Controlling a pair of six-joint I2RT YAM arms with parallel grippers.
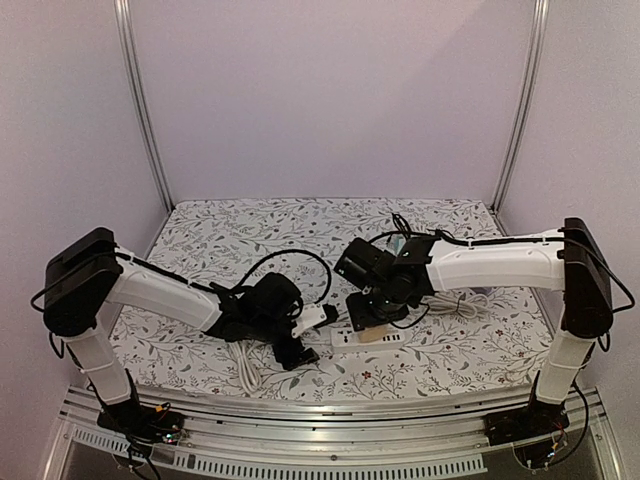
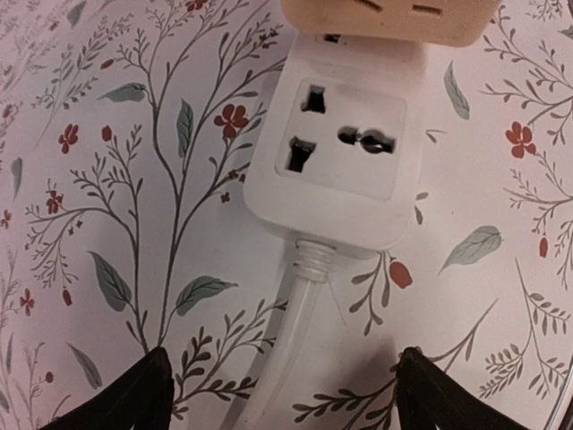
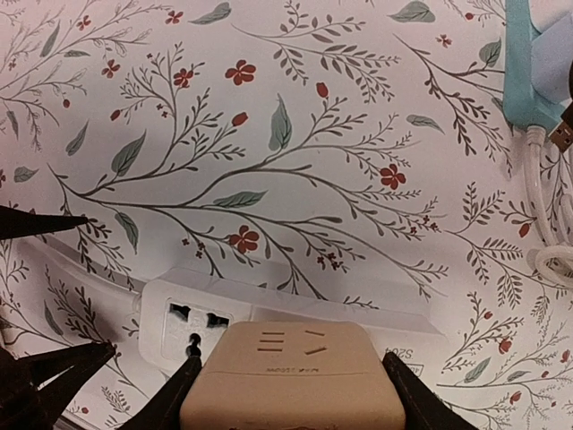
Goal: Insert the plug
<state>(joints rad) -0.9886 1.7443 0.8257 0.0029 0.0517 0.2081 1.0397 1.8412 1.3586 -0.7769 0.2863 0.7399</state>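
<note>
Tablecloth (image 3: 269,134); right end effector (image 3: 291,365) on plug (image 3: 291,394)

small print on the tan plug (image 3: 291,387) and white power strip (image 3: 349,313) is too blurred to read.

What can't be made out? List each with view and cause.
- Prongs of the beige plug: right wrist view, under its own body.
- Further sockets of the power strip: left wrist view, covered by the plug, cut by top edge.
- The light blue item: right wrist view, cut by right edge.
</note>
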